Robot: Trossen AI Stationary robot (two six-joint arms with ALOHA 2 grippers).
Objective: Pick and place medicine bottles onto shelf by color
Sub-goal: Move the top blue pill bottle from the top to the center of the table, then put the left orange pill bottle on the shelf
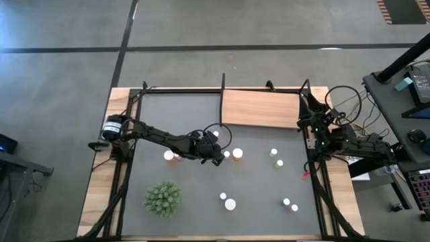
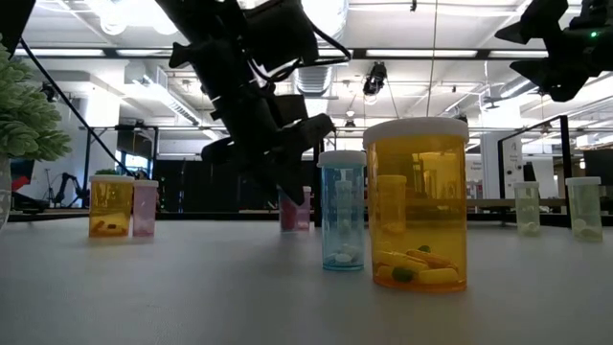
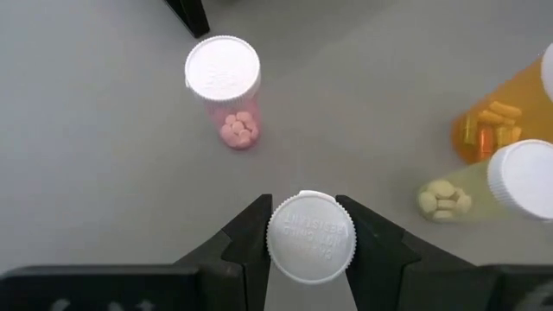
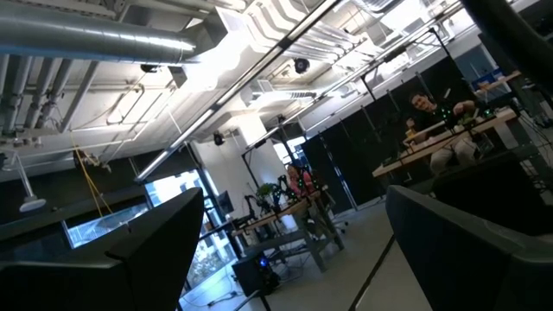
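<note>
My left gripper (image 1: 216,153) is over the middle of the dark mat (image 1: 201,222), with its fingers on either side of a white-capped medicine bottle (image 3: 311,238). The cap hides the body in the left wrist view. The low view shows a pink bottle (image 2: 295,211) under the fingers. Another pink bottle (image 3: 223,73), an orange one (image 3: 492,125) and a yellowish one (image 3: 510,177) stand on their bases nearby. The light-wood shelf (image 1: 261,107) lies at the far edge. My right gripper (image 4: 302,259) is open and empty at the table's right edge, pointing up into the room. My left gripper pinches the bottle's white cap (image 3: 275,246) between its two fingers, one on each side. The fingers come from above, pointing down. The bottle stands upright, and in the low view its base looks level with the mat.
More bottles stand in pairs on the mat: two (image 1: 276,157) right of centre, two (image 1: 227,200) near the front and two (image 1: 290,204) at front right. A green spiky plant (image 1: 162,198) stands front left. Black frame posts (image 1: 222,101) edge the shelf. A person (image 4: 423,108) sits far off in the room.
</note>
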